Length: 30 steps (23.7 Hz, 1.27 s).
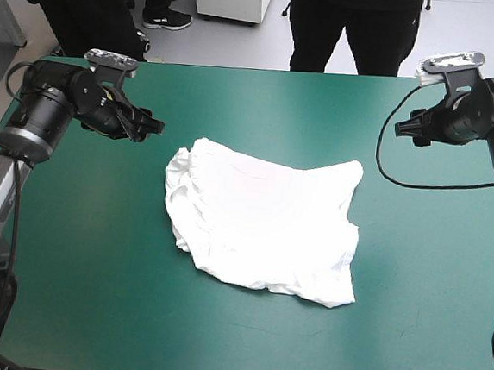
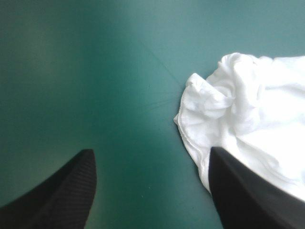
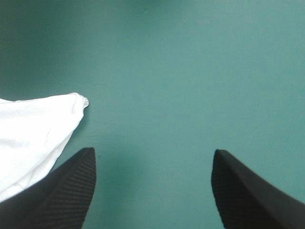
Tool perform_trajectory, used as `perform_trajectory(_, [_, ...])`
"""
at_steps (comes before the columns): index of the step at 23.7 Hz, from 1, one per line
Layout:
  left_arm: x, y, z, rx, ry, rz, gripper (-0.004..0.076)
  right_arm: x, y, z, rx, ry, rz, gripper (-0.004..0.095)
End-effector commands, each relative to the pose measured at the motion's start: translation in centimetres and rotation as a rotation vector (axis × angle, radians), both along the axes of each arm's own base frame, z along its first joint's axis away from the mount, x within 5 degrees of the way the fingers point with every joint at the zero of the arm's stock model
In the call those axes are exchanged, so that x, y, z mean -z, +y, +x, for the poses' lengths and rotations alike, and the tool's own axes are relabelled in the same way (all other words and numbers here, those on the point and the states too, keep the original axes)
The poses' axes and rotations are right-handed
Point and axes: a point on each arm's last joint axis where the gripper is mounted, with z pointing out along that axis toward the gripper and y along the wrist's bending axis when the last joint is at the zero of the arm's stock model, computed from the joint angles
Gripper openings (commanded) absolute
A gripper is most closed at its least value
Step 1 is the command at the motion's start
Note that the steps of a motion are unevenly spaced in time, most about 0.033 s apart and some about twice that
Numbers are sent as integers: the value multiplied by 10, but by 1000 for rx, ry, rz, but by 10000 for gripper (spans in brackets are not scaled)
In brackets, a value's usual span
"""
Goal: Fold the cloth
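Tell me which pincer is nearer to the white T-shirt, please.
Left. The left pincer hangs open just off the crumpled left end of the T-shirt; the right pincer, also open, is farther from its far right corner.

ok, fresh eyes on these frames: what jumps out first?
The white T-shirt stands out first, a rumpled heap in the middle of the teal-green table. Next come the left gripper and right gripper, both open. They flank it toward the far corners, and neither touches it.
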Motion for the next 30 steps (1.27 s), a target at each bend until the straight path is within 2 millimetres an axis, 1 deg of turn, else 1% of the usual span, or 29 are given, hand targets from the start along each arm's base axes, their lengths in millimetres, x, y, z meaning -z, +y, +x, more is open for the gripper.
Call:
perform_trajectory(1, [9, -8, 19, 27, -23, -43, 485, -26, -5, -13, 2, -108, -5, 635])
perform_trajectory(2, [16, -10, 23, 27, -5, -53, 485, -26, -5, -13, 2, -108, -5, 635])
perform_trajectory(3, [34, -12, 34, 26, 42, -48, 485, -25, -5, -13, 2, -106, -5, 635])
perform_trajectory(4, [40, -13, 38, 25, 55, -48, 485, -25, -5, -13, 2, -106, -5, 635])
perform_trajectory(6, [66, -18, 53, 21, 104, -66, 485, -25, -5, -13, 2, -106, -5, 635])
perform_trajectory(9, [94, -20, 65, 17, 162, -56, 483, -25, -5, -12, 1, -114, -5, 635])
perform_trajectory(10, [104, -21, 69, 16, 185, -52, 465, -25, -5, -12, 1, -114, -5, 635])
perform_trajectory(11, [110, -22, 70, 17, 199, -51, 443, -25, -5, -12, 1, -114, -5, 635])
perform_trajectory(12, [117, -23, 73, 18, 216, -50, 407, -25, -5, -12, 1, -114, -5, 635])
perform_trajectory(14, [128, -32, 74, 36, 239, -44, 380, -26, -3, -12, -5, -117, 14, 635])
perform_trajectory(19, [147, -49, 75, 65, 282, -31, 380, -25, -1, -12, -30, -110, 30, 635])
perform_trajectory(21, [155, -53, 76, 67, 310, -35, 380, -24, -1, -12, -32, -101, 25, 635])
perform_trajectory(24, [162, -54, 76, 54, 334, -39, 371, -22, 0, -13, -49, -78, 13, 635])
perform_trajectory(26, [163, -54, 76, 51, 339, -39, 326, -16, 1, -15, -62, -41, 19, 635])
perform_trajectory(29, [163, -54, 76, 49, 346, -39, 187, -8, 4, -19, -91, 41, 35, 635])
perform_trajectory(30, [163, -54, 76, 49, 346, -39, 118, -4, 6, -21, -112, 79, 44, 635])
